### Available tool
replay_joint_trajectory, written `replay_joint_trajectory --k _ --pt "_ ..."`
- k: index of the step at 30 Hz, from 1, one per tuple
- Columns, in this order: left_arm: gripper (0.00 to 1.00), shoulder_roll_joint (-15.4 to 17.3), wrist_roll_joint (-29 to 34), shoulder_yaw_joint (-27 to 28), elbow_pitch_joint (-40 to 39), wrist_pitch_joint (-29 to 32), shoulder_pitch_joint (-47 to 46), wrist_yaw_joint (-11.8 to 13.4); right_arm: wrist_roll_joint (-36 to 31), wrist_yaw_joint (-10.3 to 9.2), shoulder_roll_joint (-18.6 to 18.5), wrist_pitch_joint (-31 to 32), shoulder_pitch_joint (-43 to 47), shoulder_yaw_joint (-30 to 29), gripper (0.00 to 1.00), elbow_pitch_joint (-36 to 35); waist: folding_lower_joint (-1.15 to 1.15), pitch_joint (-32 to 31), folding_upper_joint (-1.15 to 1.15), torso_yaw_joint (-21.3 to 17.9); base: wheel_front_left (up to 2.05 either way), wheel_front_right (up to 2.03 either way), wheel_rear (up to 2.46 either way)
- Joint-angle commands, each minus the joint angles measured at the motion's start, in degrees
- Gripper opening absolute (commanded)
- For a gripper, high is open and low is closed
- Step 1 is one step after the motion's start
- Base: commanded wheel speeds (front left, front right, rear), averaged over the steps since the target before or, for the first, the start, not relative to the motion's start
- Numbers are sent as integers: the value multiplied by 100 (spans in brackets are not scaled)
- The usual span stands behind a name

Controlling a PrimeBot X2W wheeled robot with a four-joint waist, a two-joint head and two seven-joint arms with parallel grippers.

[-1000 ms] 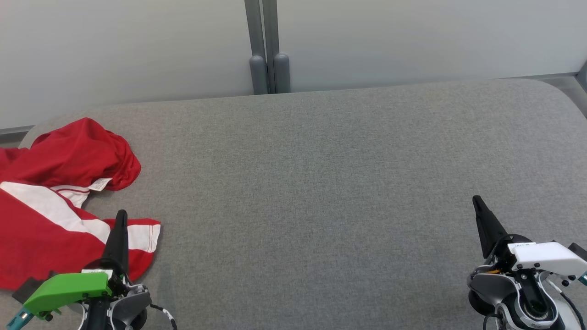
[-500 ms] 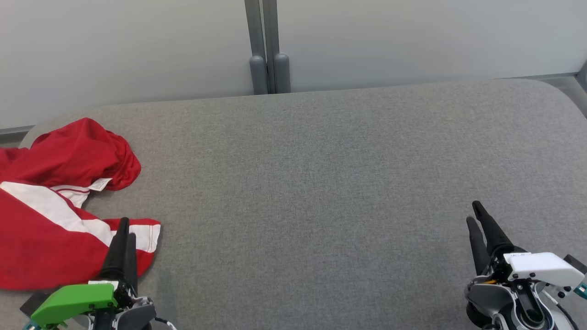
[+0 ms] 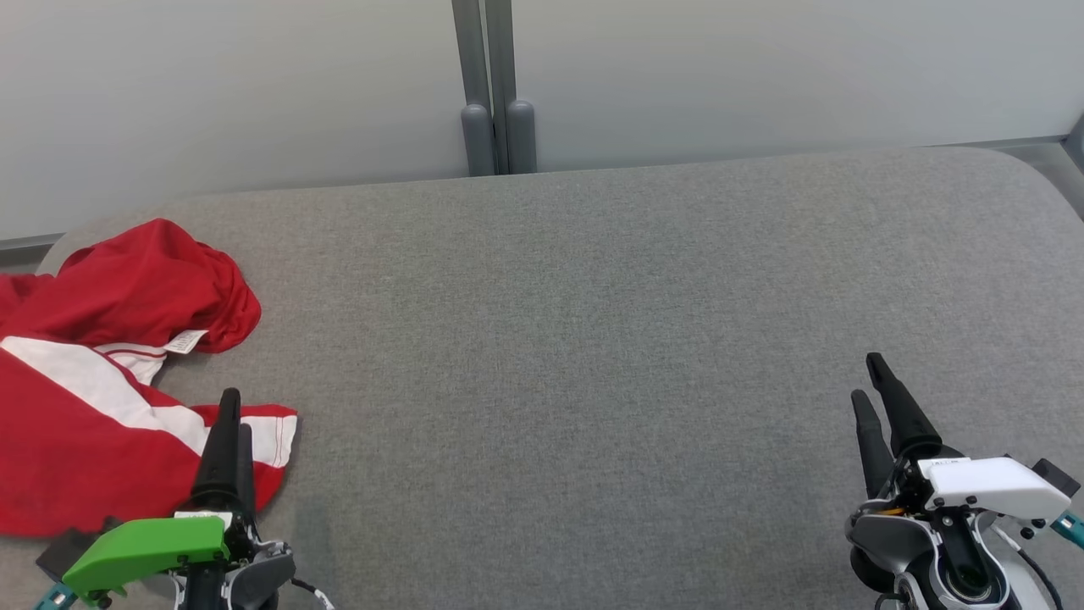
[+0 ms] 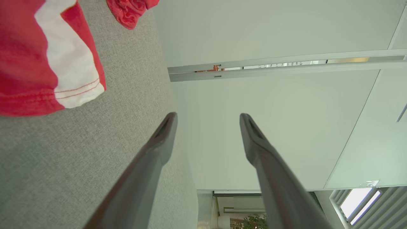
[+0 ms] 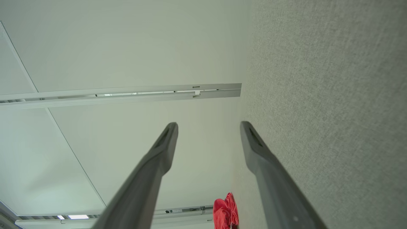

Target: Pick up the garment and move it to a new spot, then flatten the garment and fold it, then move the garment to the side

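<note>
My left gripper (image 3: 235, 415) and right gripper (image 3: 865, 379) have just spread open, both empty, so the garment (image 3: 85, 407) is not yet picked.

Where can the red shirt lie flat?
The middle of the grey surface is bare, from the red and white garment on the left across to the right gripper, and back to the wall. It is crowded at the left edge, where the garment bunches by the left gripper.
</note>
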Motion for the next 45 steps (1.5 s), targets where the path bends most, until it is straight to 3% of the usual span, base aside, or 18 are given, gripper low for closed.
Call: replay_joint_trajectory --k 1,17,34,45 --pt "100 44 168 -17 -152 -70 -176 -11 -67 1 -54 -71 -183 58 100 -178 0 -4 0 1 0 0 0" --pt "100 36 2071 -191 -418 -442 -154 51 -1296 2 -187 -480 -254 463 100 -647 0 -27 0 37 0 0 0" --pt "100 127 4569 -594 -377 -778 -115 279 -3777 2 -304 -817 -281 758 100 -607 0 -61 0 17 0 0 0" --pt "100 150 5488 -774 -305 -963 -114 492 -4991 2 -332 -1004 -317 995 100 -324 0 -102 0 25 0 0 0"
